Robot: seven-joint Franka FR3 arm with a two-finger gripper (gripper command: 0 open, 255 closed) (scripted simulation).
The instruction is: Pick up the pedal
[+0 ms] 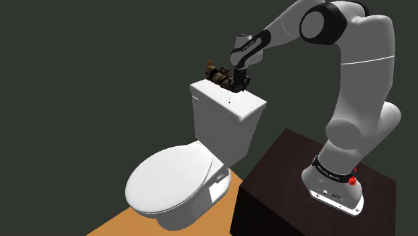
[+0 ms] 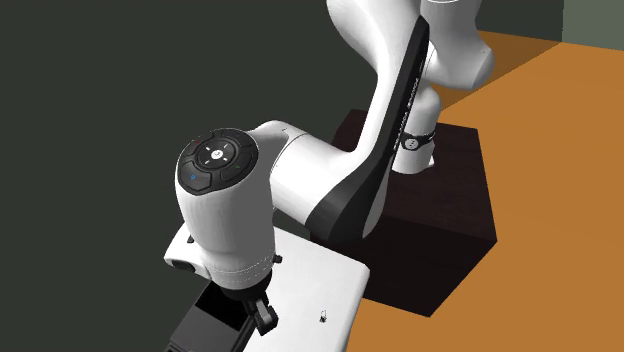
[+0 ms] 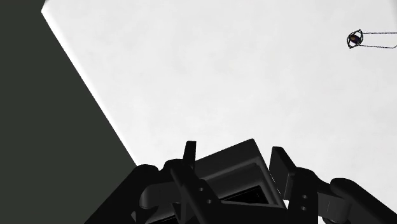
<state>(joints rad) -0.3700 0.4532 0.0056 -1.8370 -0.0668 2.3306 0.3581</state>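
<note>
Tank lid, white, flat on the toilet tank: the landmark. Pedal sits on the lid near its back edge, brown and dark in the shoulder view. Its long axis runs roughly along that back edge. One end sticks out past the gripper toward the lid's far corner, at the shoulder view's left. The other end is under the gripper and hidden there.

Gripper is down over the lid's back half, pointing at the lid surface.

Wrist view: pedal reads as a black boxy block with a thin upright bit beside it. It lies in the gripper's gap, close to the lid's edge, with dark wall beyond. Contact on either side is not clear. Cannot tell whether the gripper is clamped on the pedal or only straddling it.

Small dark mark on the lid, well apart from the pedal, toward the lid's middle.

Stand, a dark box, is beside the tank.
</note>
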